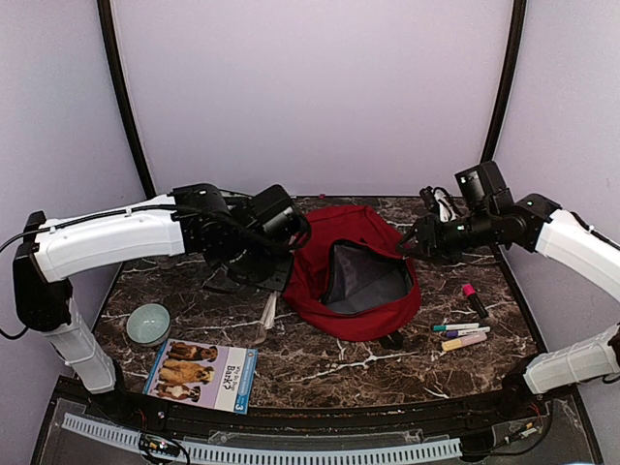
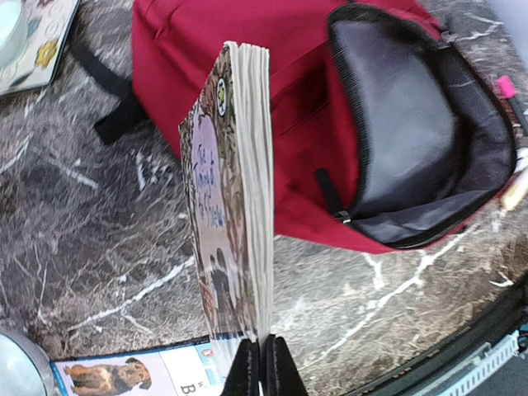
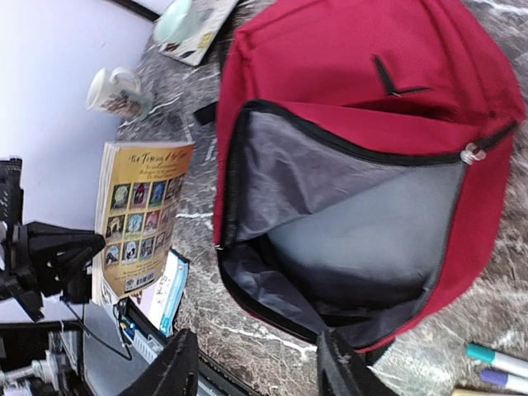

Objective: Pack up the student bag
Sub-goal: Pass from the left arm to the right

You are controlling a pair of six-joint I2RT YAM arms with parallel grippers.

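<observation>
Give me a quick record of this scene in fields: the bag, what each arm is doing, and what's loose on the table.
bag: student bag, lying mid-table, main compartment unzipped, nothing visible inside
left jaws: shut on the edge of a paperback book, held on edge beside the bag
right jaws: open at the bag's opening, holding nothing
loose on table: markers, bowl, dog book, mug

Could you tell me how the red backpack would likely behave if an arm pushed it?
Probably floppy: the backpack lies slumped, sagging open. It looks empty, so it is likely light and might slide on the polished table.
</observation>
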